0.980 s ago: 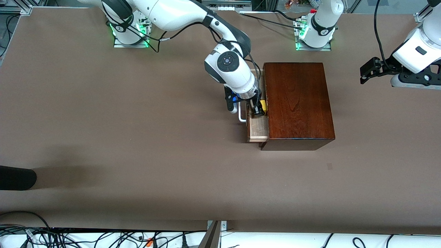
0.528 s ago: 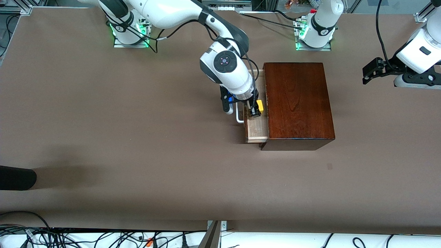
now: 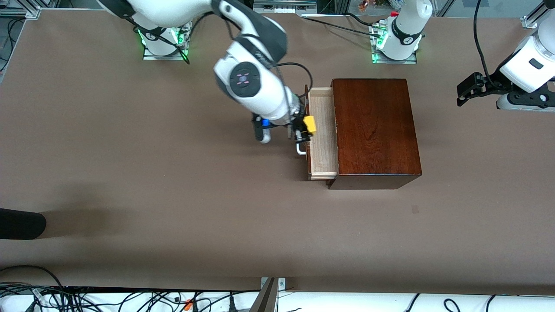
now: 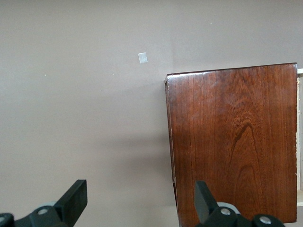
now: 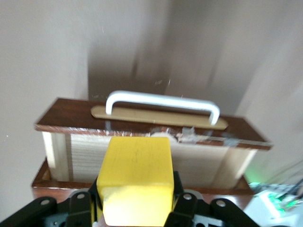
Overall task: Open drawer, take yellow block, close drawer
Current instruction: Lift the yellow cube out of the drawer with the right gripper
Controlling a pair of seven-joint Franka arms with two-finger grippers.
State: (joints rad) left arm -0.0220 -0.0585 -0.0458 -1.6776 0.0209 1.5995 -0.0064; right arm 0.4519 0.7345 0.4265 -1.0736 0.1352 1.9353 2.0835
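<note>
The drawer (image 3: 323, 134) stands pulled out of the dark-brown wooden box (image 3: 375, 130), its pale tray bare; its dark front and white handle (image 5: 163, 101) show in the right wrist view. My right gripper (image 3: 305, 128) is shut on the yellow block (image 3: 309, 124) and holds it in the air over the drawer's front edge. The block (image 5: 136, 177) fills the jaws in the right wrist view. My left gripper (image 3: 466, 91) is open and empty, waiting in the air off the left arm's end of the box; its fingers (image 4: 73, 201) frame the box's corner (image 4: 232, 142).
A small pale mark (image 3: 415, 209) lies on the brown table nearer to the front camera than the box. A dark object (image 3: 19, 223) lies at the table's edge toward the right arm's end. Cables run along the front edge.
My right gripper has lifted the yellow block out of the drawer tray and moved it up and toward the drawer's handle. The left arm has barely moved.
</note>
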